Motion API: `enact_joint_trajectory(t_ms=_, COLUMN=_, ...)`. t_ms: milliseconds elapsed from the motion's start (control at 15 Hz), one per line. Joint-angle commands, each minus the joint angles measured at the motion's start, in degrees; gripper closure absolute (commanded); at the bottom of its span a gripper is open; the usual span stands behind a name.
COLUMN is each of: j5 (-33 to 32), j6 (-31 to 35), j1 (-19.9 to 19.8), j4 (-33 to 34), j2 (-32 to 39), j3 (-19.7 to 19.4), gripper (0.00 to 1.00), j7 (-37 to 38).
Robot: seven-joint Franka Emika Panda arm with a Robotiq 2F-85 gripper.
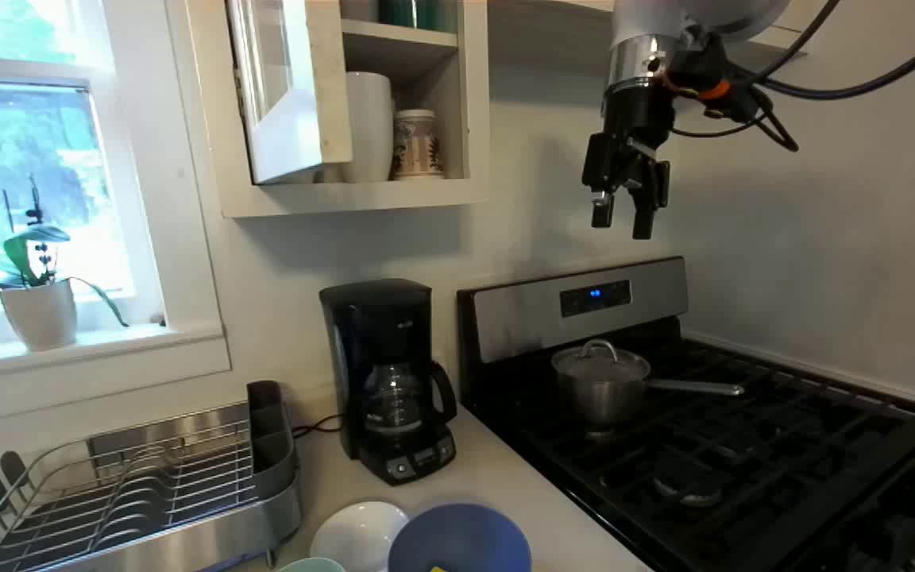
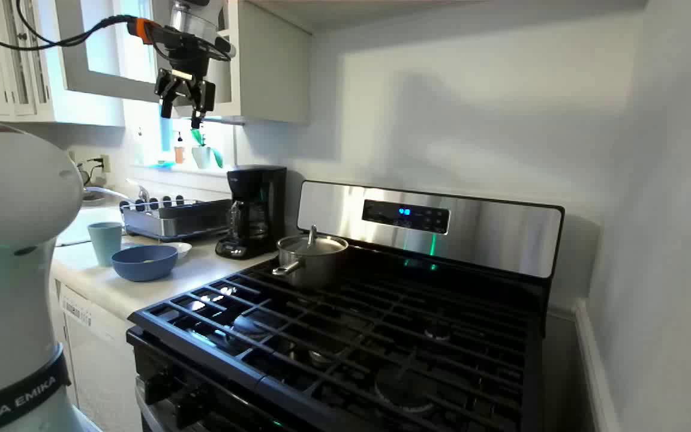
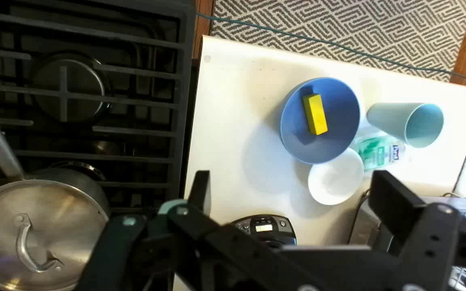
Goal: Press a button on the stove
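The stove (image 1: 513, 318) is a steel range with black grates and a raised steel back panel; it shows in both exterior views (image 2: 501, 237). Its black control panel (image 1: 596, 298) has a lit blue display and small buttons, clearer in an exterior view (image 2: 405, 216). In the wrist view only the grates (image 3: 144, 157) at the left show; the control panel is out of view there. My gripper (image 1: 623, 221) is open and empty, pointing down, high above the counter and near the upper cabinet (image 2: 182, 116). In the wrist view its fingers (image 3: 289, 178) are wide apart with nothing between them.
A lidded steel pot (image 1: 600, 405) stands on the stove near the back panel. A black coffee maker (image 2: 273, 198) stands beside the stove. A blue bowl (image 3: 338, 121) holding a yellow block, a white bowl, a cup and a dish rack (image 1: 148, 477) are on the counter. A cabinet door (image 1: 291, 87) hangs open.
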Motion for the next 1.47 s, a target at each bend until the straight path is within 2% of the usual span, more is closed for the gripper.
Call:
enact_joint_trajectory(t_ms=0, j5=0.2, j6=-0.2, j1=-0.6, j4=0.1, j2=0.0, j3=0.5, gripper=0.0, j7=-0.1)
enact_joint_trajectory(t_ms=467, j5=0.2, j6=-0.2, j1=-0.6, j4=0.1, j2=0.0, j3=0.5, gripper=0.0, j7=-0.1)
enact_joint_trajectory(t_ms=733, j5=-7.5, j6=8.8, j1=-3.8, j4=-1.7, j2=-1.0, j3=0.4, gripper=0.0, j7=1.8)
enact_joint_trajectory(t_ms=1000, j5=-14.8, j6=14.5, j1=-7.9, j4=-4.3, j2=-2.8, j3=-1.3, gripper=0.0, j7=3.3)
enact_joint_trajectory(t_ms=1400, j5=-18.8, j6=24.0, j1=-11.7, j4=-10.0, j2=-6.8, j3=-7.5, gripper=0.0, j7=-4.4)
